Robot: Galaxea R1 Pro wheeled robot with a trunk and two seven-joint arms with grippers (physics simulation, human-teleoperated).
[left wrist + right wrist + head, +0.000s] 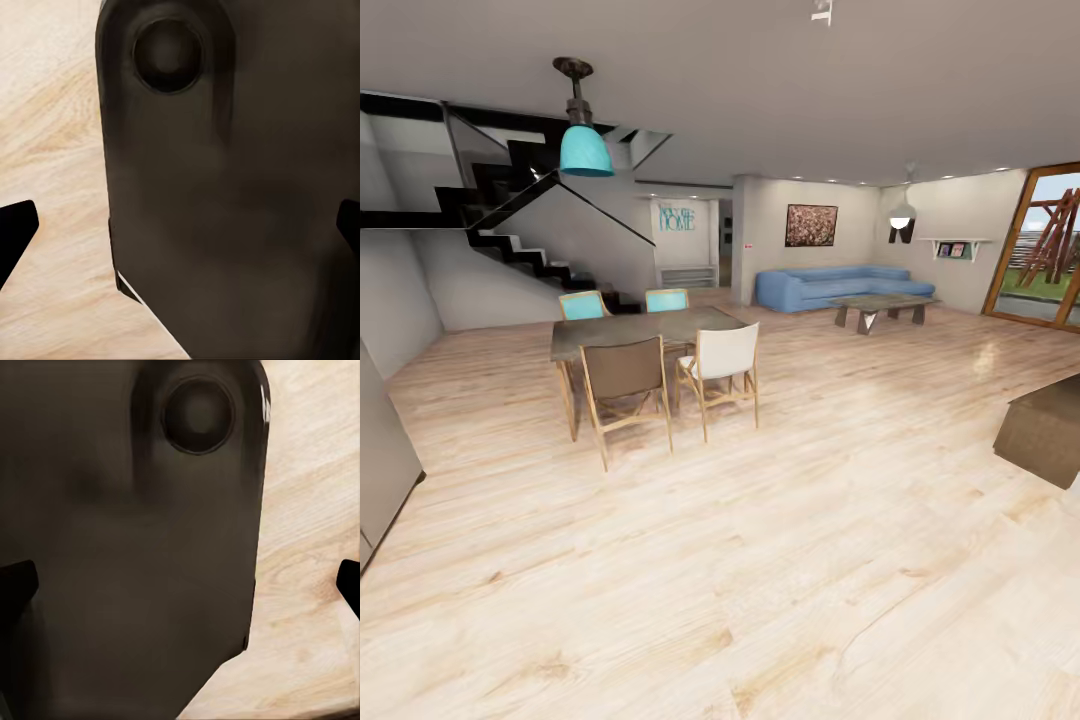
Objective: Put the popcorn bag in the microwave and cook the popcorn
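Observation:
I am in an open living and dining area; the kitchen, popcorn bag, microwave, countertop and popcorn are out of view. In the left wrist view my left gripper point(180, 232) is open, its dark fingertips point(15, 232) far apart at the picture's edges, in front of a dark rounded part of the robot's own body point(217, 195) above the wooden floor point(52, 150). The right wrist view is much the same. My right gripper point(180, 585) is open, with nothing between its fingertips point(349, 583).
A dining table point(645, 330) with several chairs stands ahead on the left, under a teal lamp point(586, 150). A black staircase point(510, 230) rises behind. Far off are a blue sofa point(830, 285) and a coffee table point(880, 305). A brown box point(1045, 430) is at right, a grey panel point(380, 460) at left.

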